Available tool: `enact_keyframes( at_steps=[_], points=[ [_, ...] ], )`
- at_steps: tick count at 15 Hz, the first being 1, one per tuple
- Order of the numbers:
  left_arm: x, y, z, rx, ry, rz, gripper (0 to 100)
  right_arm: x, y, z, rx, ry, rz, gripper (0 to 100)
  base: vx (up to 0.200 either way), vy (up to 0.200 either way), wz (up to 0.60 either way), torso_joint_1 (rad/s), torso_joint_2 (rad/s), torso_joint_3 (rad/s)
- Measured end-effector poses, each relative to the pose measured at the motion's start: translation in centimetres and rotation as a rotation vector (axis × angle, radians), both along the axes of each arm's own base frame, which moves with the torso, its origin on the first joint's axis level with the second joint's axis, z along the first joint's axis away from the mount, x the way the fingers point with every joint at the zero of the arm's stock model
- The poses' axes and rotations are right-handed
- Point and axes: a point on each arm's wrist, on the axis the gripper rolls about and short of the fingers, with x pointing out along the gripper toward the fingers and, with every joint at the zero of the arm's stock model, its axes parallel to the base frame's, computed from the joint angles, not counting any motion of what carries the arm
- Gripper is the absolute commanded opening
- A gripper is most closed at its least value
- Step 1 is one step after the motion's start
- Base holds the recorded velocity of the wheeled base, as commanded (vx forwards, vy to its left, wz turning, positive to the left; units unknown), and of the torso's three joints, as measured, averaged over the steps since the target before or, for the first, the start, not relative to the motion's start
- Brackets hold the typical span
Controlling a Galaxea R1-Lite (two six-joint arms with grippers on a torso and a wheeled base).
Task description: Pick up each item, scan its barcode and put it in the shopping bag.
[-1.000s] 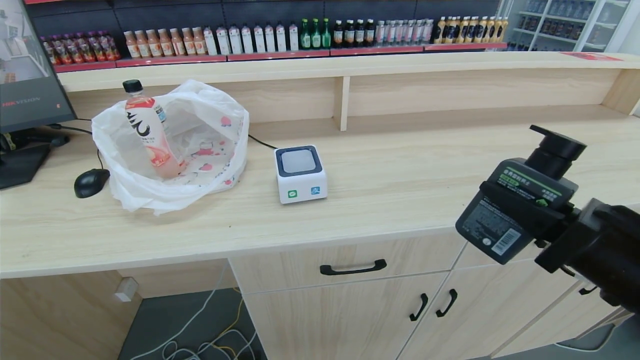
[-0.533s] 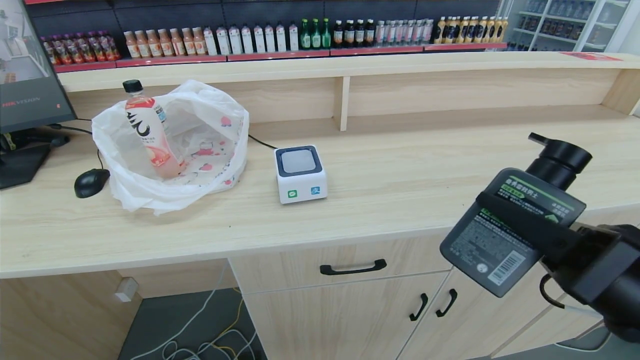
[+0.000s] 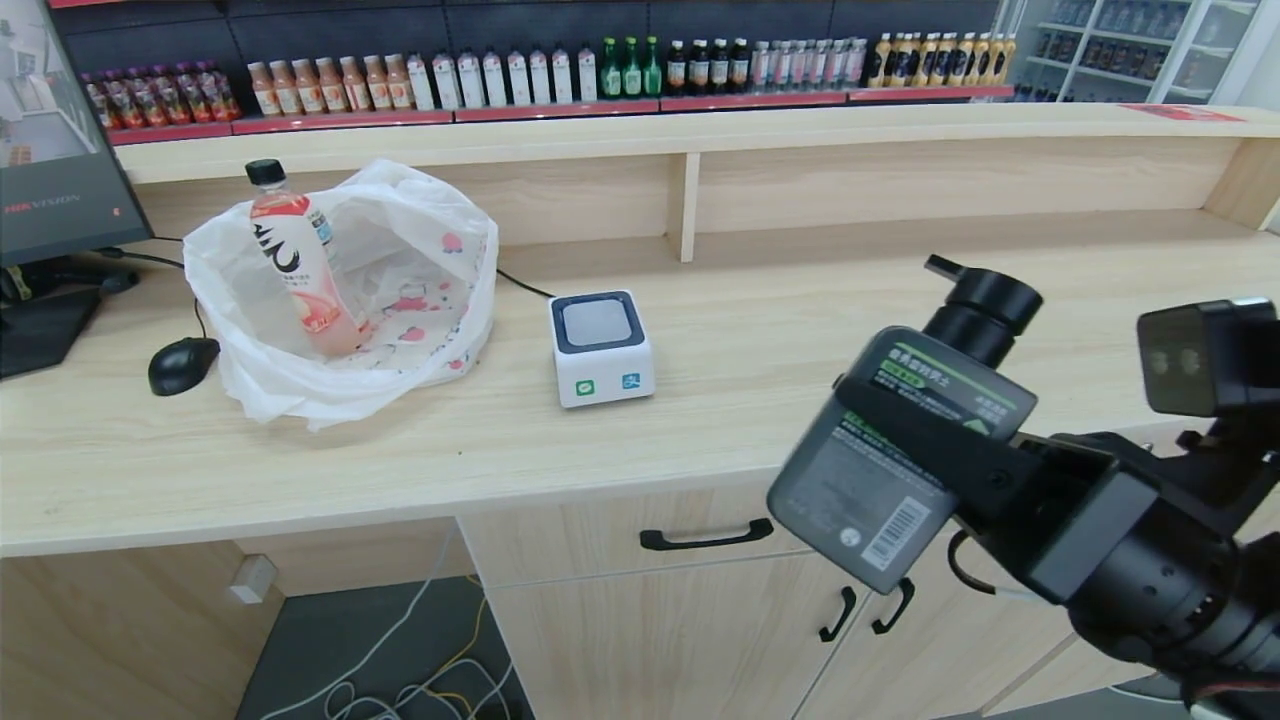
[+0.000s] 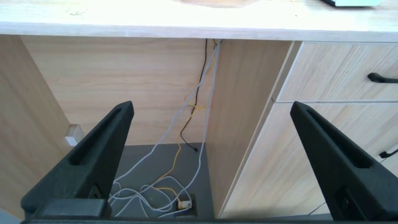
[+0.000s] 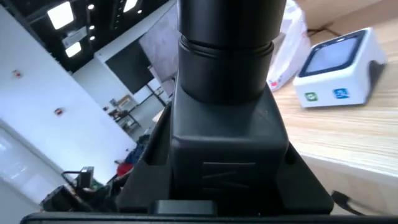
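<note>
The bench was pale wood with a raised ledge along its far side and a drawer with a black handle below its front edge. Behind it a store shelf carried a long row of drink bottles. On the bench's left part sat the white shopping bag, its mouth open, with a pink drink bottle leaning upright inside it. A black mouse lay just beside the bag on its left, and a dark monitor stood farther left. The white scanner box stood near the bag's right side, apart from it, its grey window facing up. The right tool was clamped on a dark pump bottle, held in the air over the bench's front edge, well to the right of the scanner. The bottle was tilted, pump head pointing away and up, and its barcode faced the head camera (not the scanner). Nothing stood on the bench between that bottle and the scanner. From the right wrist, the pump collar loomed close, with the scanner and bag beyond it. The left tool hung slightly above bench height with its fingers spread wide and nothing between them, facing the open space under the bench, where loose cables lay on the floor.
</note>
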Motion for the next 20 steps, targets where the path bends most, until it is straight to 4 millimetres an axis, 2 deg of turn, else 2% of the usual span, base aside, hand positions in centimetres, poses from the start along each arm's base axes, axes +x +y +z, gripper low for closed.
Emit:
enact_keyframes(
  at_steps=[3, 7, 10, 13, 20],
  points=[
    [0.0, 0.0, 0.0, 0.000, 0.000, 0.000, 100, 0.0, 3.2, 0.2, 0.020, 0.016, 0.111, 0, 0.000, 0.000, 0.00, 0.000, 0.00, 0.000],
    [0.0, 0.0, 0.0, 0.000, 0.000, 0.000, 100, 1.2, 5.5, 0.0, 0.065, 0.091, 0.171, 0, 0.000, 0.000, 0.00, 0.000, 0.00, 0.000],
    [0.0, 0.0, 0.0, 0.000, 0.000, 0.000, 100, 1.5, 5.9, 0.9, 0.165, 0.191, 0.231, 0, 0.000, 0.000, 0.00, 0.000, 0.00, 0.000],
    [0.0, 0.0, 0.0, 0.000, 0.000, 0.000, 100, 1.7, 5.9, 1.5, 0.189, 0.182, 0.237, 0, 0.000, 0.000, 0.00, 0.000, 0.00, 0.000],
    [0.0, 0.0, 0.0, 0.000, 0.000, 0.000, 100, 1.6, 5.9, 1.4, 0.185, 0.187, 0.238, 0, 0.000, 0.000, 0.00, 0.000, 0.00, 0.000]
  ],
)
